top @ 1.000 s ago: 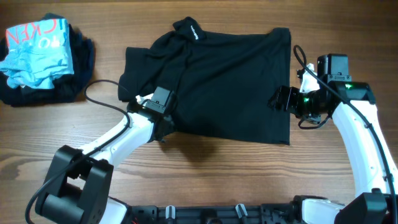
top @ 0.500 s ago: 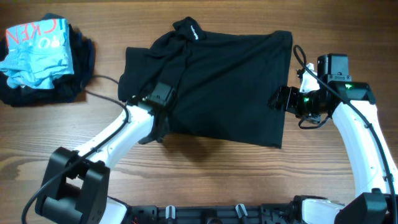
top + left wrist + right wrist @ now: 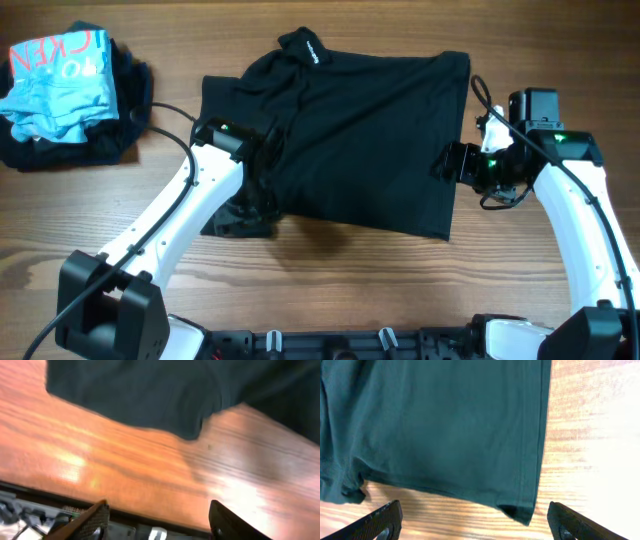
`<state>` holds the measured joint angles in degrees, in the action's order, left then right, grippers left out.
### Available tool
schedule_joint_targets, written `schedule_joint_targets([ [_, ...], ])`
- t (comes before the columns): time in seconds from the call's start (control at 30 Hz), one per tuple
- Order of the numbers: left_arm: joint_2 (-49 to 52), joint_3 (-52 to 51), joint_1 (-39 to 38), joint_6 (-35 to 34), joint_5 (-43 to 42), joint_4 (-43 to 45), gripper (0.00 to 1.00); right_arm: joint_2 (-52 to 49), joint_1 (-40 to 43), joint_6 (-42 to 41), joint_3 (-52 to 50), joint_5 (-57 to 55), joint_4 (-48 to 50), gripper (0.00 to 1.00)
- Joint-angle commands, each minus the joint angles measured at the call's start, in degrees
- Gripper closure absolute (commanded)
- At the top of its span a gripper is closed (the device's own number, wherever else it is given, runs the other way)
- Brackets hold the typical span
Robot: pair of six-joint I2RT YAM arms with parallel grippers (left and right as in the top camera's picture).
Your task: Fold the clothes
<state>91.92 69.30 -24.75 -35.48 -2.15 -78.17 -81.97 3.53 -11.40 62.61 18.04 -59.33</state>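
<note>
Shirt [image 3: 350,130]: black, thin fabric, spread on the table [image 3: 350,290] just past centre toward 12 o'clock. The collar is at its 12 o'clock edge w/ small white lettering beside it. The body reads as a rough rectangle. The 3 o'clock side is straight, and the 6 o'clock edge slants, lower at the 3 o'clock end. Diagonal creases run from the collar across the body. The 9 o'clock part is rumpled, w/ a sleeve bunched there.

In the R wrist view the shirt [image 3: 445,425] shows a stitched hem down its straight side and a small turned-under corner at the bottom. In the L wrist view, blurred, a rounded lobe of the shirt [image 3: 150,395] hangs over bare wood.

L gripper [image 3: 242,218] is at the shirt's 7 o'clock corner. Its fingers are spread w/ nothing between them [image 3: 160,512], only table below.

R gripper [image 3: 447,162] is at the shirt's 3 o'clock edge. It is spread wide and empty [image 3: 477,517], above the hem corner.

Pile [image 3: 60,80] sits at the table's 10 o'clock, well apart from the shirt: a light-blue garment w/ red lettering on top of dark cloth.
</note>
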Motion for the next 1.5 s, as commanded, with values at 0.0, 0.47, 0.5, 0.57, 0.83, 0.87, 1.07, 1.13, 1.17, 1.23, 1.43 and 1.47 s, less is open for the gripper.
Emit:
schedule_joint_targets([
  [0.0,-0.63,0.57,-0.11,3.04,-3.30,-0.35,0.39,-1.22,-0.46,0.87,-0.39,0.90,-1.62,0.06],
  [0.47,-0.61,0.31,0.28,3.56,0.13,18.16,0.38,-1.44,-1.60,-2.54,-12.68,1.40,0.37,0.84],
  [0.5,-0.61,0.31,0.48,3.56,0.26,19.02,0.39,-1.44,-1.60,-3.08,-13.38,1.36,0.92,0.95],
  [0.57,-0.61,0.31,1.14,3.56,0.28,20.83,0.41,-1.44,-1.62,-3.63,-14.16,1.36,1.92,0.96],
  [0.83,-0.61,0.31,3.65,3.56,2.95,24.76,0.42,-1.46,-1.77,-5.77,-18.01,1.42,9.57,0.96],
  [0.87,-0.61,0.31,3.80,3.58,3.52,25.24,0.42,-1.46,-1.77,-6.43,-18.49,1.44,10.51,0.96],
  [1.07,-0.61,0.31,5.20,3.58,4.22,27.52,0.41,-1.88,-1.81,-6.75,-20.26,1.49,12.90,0.96],
  [1.13,-0.61,0.31,5.73,3.56,4.22,28.15,0.41,-2.93,-1.81,-6.58,-20.33,1.31,13.16,0.96],
  [1.17,-0.61,0.31,5.92,3.58,4.22,28.30,0.41,-3.43,-1.84,-6.58,-20.37,1.31,13.29,0.96],
  [1.23,-0.61,0.31,6.16,3.58,4.22,28.37,0.41,-4.46,-1.88,-6.54,-20.37,1.31,13.46,0.96],
  [1.43,-0.61,0.31,6.88,3.58,4.24,28.35,0.40,-8.76,-1.86,-5.92,-20.37,1.25,14.25,0.96],
  [1.47,-0.61,0.31,6.93,3.58,4.24,28.35,0.40,-9.57,-1.86,-5.99,-20.37,0.83,14.34,0.96],
])
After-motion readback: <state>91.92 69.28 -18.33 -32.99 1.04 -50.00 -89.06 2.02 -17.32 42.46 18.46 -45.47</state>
